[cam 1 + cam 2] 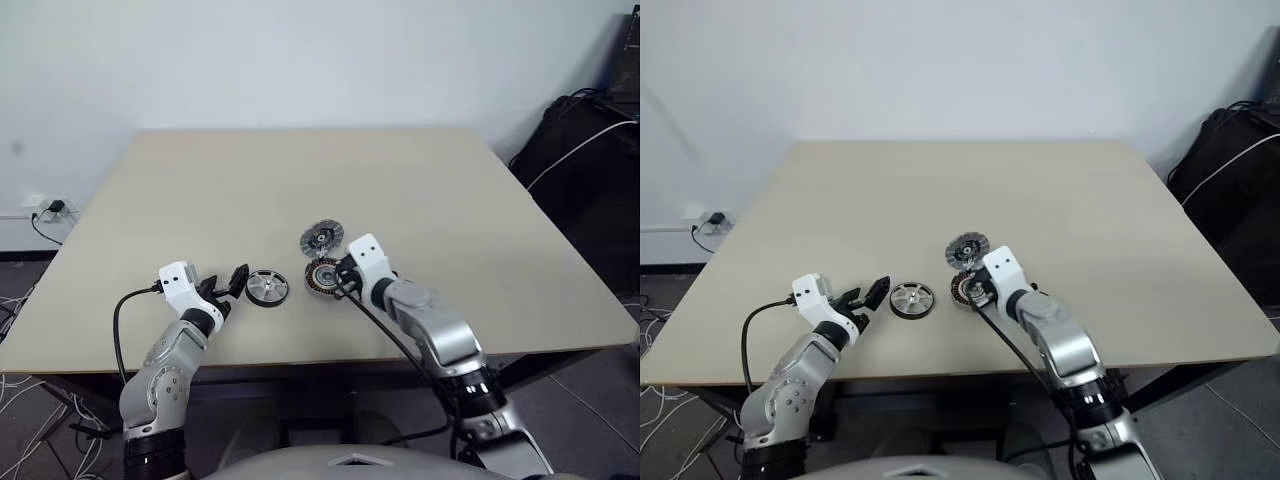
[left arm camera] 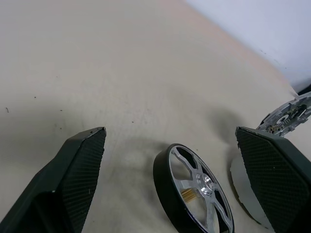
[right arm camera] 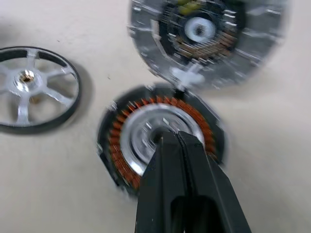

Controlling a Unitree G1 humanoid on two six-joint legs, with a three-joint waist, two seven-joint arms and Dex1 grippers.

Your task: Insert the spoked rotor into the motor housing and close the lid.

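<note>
Your dark-rimmed spoked rotor (image 1: 267,286) lies centre-frame, motor housing (image 1: 322,276) and lid (image 1: 321,238) rightward; left gripper (image 1: 238,279) wide, right gripper (image 3: 176,139) shut.

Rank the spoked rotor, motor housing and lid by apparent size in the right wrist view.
1. The lid, partly cut off at the frame edge.
2. The motor housing, partly hidden by the right gripper.
3. The spoked rotor.

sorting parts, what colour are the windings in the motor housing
Copper-orange, ringing a silver centre in the motor housing; clearest in the right wrist view.
</note>
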